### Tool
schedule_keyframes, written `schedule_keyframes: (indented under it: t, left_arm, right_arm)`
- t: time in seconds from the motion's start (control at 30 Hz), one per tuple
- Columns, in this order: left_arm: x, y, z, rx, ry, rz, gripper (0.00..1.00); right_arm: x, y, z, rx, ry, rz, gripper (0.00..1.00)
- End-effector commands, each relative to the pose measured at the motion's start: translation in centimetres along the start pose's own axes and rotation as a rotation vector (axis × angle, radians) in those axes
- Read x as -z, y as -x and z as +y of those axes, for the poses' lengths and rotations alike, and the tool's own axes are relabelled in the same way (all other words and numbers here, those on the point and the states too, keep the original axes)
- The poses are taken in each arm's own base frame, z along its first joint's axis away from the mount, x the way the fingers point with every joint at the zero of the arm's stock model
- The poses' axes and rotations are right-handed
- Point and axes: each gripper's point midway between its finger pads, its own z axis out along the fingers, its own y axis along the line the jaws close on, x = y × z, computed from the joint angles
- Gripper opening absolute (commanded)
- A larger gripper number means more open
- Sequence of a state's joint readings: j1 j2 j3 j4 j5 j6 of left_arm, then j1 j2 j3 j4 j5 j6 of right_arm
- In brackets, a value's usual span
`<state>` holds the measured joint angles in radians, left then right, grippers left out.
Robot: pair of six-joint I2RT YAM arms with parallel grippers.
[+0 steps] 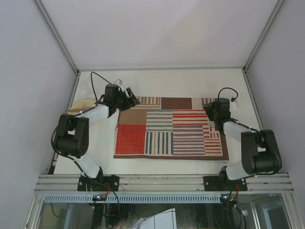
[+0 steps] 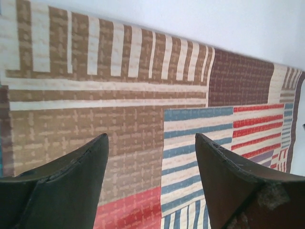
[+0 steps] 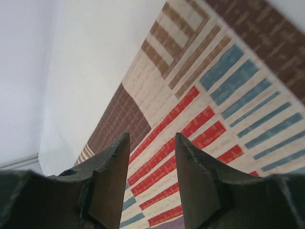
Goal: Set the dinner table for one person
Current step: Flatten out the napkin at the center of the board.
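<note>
White matte panels close in the sides and back of the cell, and between them lies the tabletop (image 1: 167, 83), a large flat white rectangle, smooth and without sheen, edged by ribbed aluminium rails (image 1: 162, 182) along the near side. It fills the whole floor of the scene, reaching from my two bases to the back wall.

On its middle rests a woven placemat (image 1: 167, 129), a flat rectangle of patchwork blocks: solid red, solid brown, tan with cream bars, and cream striped in blue and red. Up close the cloth has a coarse weave with small cross-hatched threads.

My left claw (image 2: 150, 138) hovers over the mat's far left corner, above the tan and cream patch. Its dark, wedge-shaped fingers (image 2: 71, 181) have scuffed edges. They are spread wide, with only cloth visible between them.

My right claw (image 3: 152, 136) hangs over the mat's far right corner, above the red-striped block. Its fingers stand apart with a narrower gap and hold nothing.

Behind my left arm, near the tabletop's left edge, sits a round, pale tan dish (image 1: 81, 104). It is mostly hidden, and I cannot tell whether anything is in it. Just beyond it is a faint glassy shape (image 1: 87, 87), too washed out to name.
</note>
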<state>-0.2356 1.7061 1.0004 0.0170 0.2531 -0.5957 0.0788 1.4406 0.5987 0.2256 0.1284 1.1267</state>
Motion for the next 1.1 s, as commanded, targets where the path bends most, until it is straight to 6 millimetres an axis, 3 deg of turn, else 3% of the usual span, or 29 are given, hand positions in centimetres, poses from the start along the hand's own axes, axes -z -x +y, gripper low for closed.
schedule_keyframes:
  t: [0.0,0.33,0.5,0.67,0.83,1.07]
  left_arm:
    - [1.6,1.9,-1.0,0.034,-0.035,-0.097,0.77]
    - [9.9,-0.8,2.7,0.116,0.114,-0.279,0.76]
    - [12.8,-1.7,3.8,0.09,0.169,-0.306,0.77]
    - [12.6,-3.8,4.5,0.122,0.157,-0.269,0.77]
    - [11.5,-5.0,5.3,0.094,0.181,-0.202,0.77]
    - [10.9,-5.4,5.8,-0.038,0.218,-0.084,0.77]
  right_arm:
    - [-0.2,-1.1,4.0,-0.021,0.115,0.036,0.43]
    - [0.7,-3.0,4.5,0.014,0.138,0.116,0.43]
    - [3.1,-4.6,6.9,0.122,0.235,0.14,0.42]
    - [6.1,-9.1,9.7,0.228,0.402,0.272,0.42]
    - [10.5,-13.7,12.0,0.331,0.624,0.351,0.42]
    - [15.3,-16.1,13.7,0.418,0.899,0.395,0.42]
